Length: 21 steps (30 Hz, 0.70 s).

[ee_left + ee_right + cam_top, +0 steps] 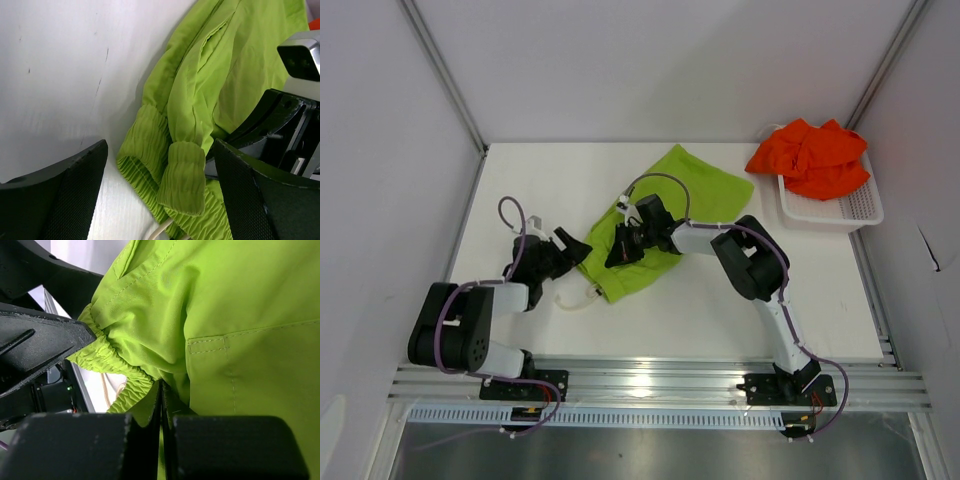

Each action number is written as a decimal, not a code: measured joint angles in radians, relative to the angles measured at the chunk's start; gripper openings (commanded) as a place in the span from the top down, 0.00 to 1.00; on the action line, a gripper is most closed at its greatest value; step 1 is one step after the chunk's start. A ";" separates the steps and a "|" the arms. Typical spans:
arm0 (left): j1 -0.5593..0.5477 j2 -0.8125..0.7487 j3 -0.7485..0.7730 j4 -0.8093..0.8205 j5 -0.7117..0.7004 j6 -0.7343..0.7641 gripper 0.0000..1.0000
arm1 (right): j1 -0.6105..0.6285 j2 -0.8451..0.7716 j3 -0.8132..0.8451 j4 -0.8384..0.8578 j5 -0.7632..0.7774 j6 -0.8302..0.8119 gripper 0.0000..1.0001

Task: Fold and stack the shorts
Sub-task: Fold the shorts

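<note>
**Top view:** my right gripper (623, 248) rests on the lime green shorts (665, 215) at mid-desk (720, 310). Its fingertips are hidden under its own body.

**Right wrist view:** the fingers (75, 445) are pressed together, pinching a fold of the green cloth.

**Left wrist view:** my left gripper (160, 197) is spread wide about the ribbed waistband (145, 150), grasping nothing. A pale drawstring (159, 231) is cut off at the lower edge.

**Far right, top view:** the orange-red shorts (810, 158) lie bunched over the basket (845, 210) rim.

The right gripper (623, 247) rests on the green shorts (685, 190), which spread away beyond it across the table (540, 170). The left gripper (575, 250) sits just to its left, at the cloth's edge. Well off to its right, orange shorts (810, 155) are heaped over a white basket (845, 208).
</note>
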 measured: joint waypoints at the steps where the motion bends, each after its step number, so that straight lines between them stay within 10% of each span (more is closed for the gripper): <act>1: -0.002 0.006 0.000 0.010 -0.002 -0.002 0.11 | 0.000 0.000 -0.001 0.003 -0.002 0.002 0.98; 21: -0.078 0.177 -0.130 0.485 0.011 -0.095 0.16 | -0.021 0.013 -0.004 0.019 -0.040 0.049 1.00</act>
